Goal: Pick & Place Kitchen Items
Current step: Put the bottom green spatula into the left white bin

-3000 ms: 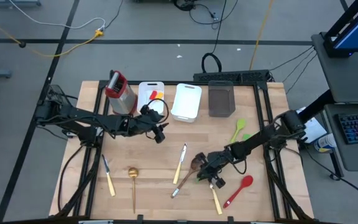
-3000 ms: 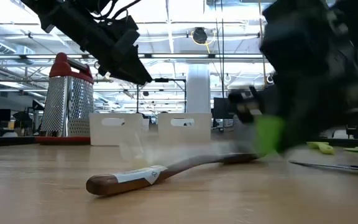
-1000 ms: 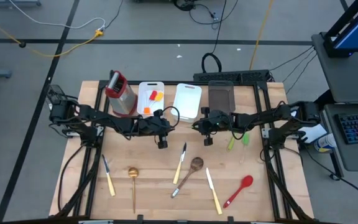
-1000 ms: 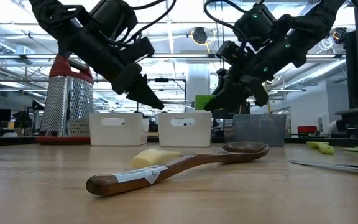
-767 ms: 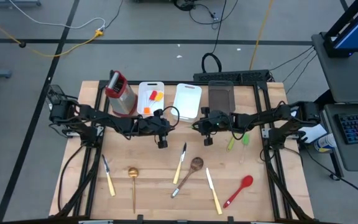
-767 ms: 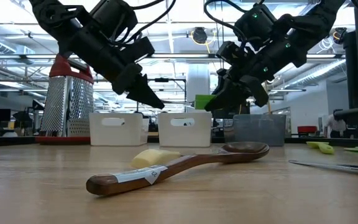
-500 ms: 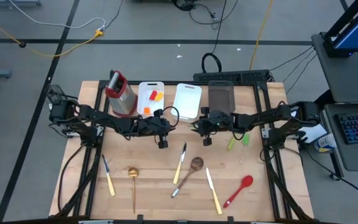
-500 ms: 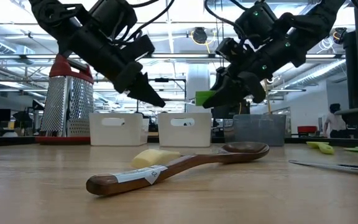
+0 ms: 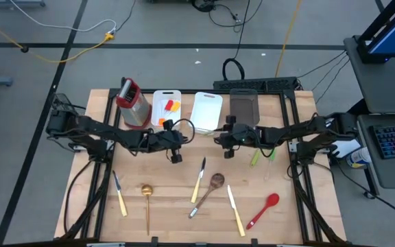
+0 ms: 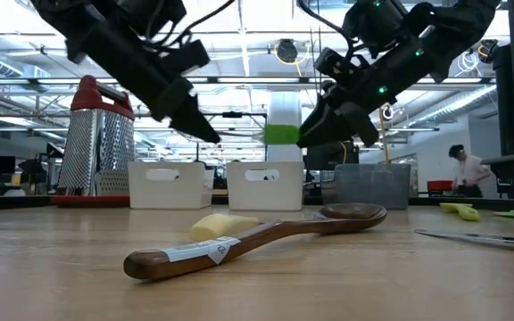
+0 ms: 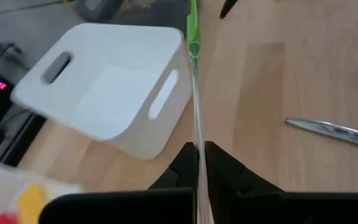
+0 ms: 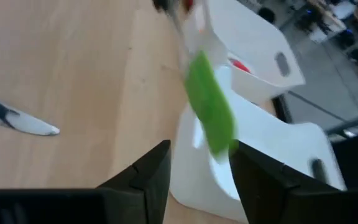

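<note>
The left gripper's dark fingers are pinched on the clear thin handle of a green-bladed spatula, which reaches past a white rectangular bin at upper left of that view. The right gripper's fingers stand spread, its green blade just beyond them. In the low view's upper centre the blade hangs between both grippers.
</note>
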